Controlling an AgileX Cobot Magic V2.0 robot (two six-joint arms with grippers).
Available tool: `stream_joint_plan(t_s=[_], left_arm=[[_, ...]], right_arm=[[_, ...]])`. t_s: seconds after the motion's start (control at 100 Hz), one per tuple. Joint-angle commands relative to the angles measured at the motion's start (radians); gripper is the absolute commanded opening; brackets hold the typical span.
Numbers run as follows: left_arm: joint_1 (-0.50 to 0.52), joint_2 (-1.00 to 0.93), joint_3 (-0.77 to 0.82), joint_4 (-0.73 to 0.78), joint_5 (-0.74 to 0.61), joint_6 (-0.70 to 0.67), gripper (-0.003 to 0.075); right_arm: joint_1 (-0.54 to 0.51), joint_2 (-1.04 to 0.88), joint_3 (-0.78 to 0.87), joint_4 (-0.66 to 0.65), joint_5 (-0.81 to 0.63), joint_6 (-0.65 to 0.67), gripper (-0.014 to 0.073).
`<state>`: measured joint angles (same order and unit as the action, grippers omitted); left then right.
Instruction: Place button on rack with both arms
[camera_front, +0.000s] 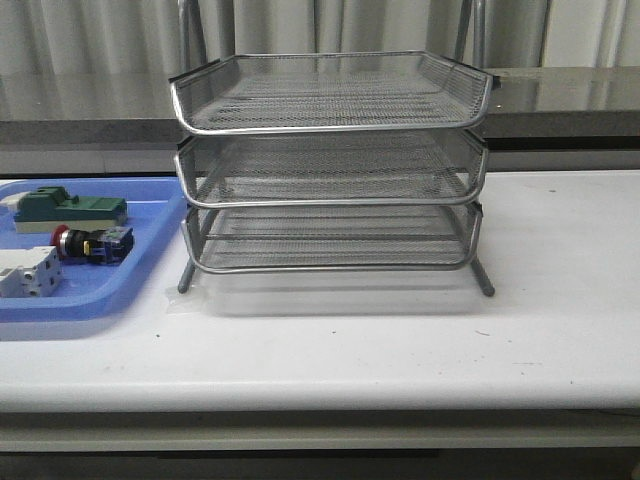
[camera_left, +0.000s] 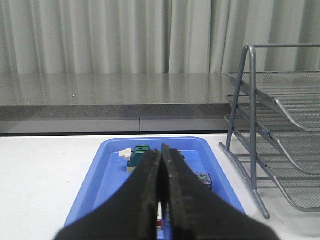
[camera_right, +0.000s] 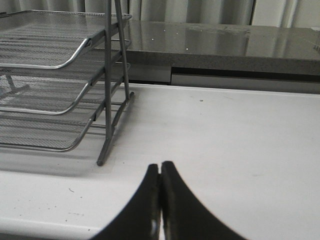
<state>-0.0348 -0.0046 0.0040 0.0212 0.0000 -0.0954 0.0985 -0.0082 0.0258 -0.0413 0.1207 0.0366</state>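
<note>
The button, with a red cap, black body and blue rear block, lies on its side in the blue tray at the table's left. The silver wire-mesh rack stands in the middle of the table, its three tiers holding nothing. In the left wrist view my left gripper hovers shut over the tray and holds nothing; the button's rear block peeks out beside the fingers. My right gripper is shut and holds nothing above the white table, to the right of the rack. Neither arm shows in the front view.
Behind the button in the tray sits a green-topped block. A white block lies at the tray's front. A grey ledge and curtains run behind the table.
</note>
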Motion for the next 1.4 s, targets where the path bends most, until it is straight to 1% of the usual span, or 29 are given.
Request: stream_joint_plan(t_s=[0.0, 0.48, 0.6, 0.88, 1.02, 1.1, 1.2, 1.39], left_arm=[[-0.01, -0.031, 0.033, -0.005, -0.076, -0.01, -0.002], [-0.01, -0.031, 0.033, -0.005, -0.076, -0.01, -0.002], [-0.01, -0.031, 0.033, -0.005, -0.076, -0.01, -0.002], [-0.01, -0.031, 0.033, -0.005, -0.076, -0.01, -0.002], [-0.01, -0.031, 0.033, -0.005, -0.076, -0.01, -0.002], [-0.01, -0.031, 0.033, -0.005, -0.076, -0.01, -0.002], [-0.01, -0.031, 0.033, -0.005, -0.076, -0.01, -0.002], [-0.01, -0.031, 0.033, -0.005, -0.076, -0.01, -0.002]], right_arm=[[-0.004, -0.018, 0.003, -0.009, -0.083, -0.004, -0.0067], [-0.004, -0.018, 0.003, -0.011, -0.083, -0.004, -0.0067], [-0.004, -0.018, 0.002, -0.013, -0.108, -0.005, -0.0067], [-0.004, -0.018, 0.002, -0.012, -0.114, -0.004, -0.0067], [-0.004, -0.018, 0.002, -0.01, -0.175, -0.004, -0.0067], [-0.004, -0.018, -0.004, 0.041, -0.201, -0.004, -0.0067], [-0.004, -0.017, -0.037, 0.103, -0.149, -0.004, -0.0067], [-0.003, 0.028, -0.161, 0.123, -0.023, -0.004, -0.0067]])
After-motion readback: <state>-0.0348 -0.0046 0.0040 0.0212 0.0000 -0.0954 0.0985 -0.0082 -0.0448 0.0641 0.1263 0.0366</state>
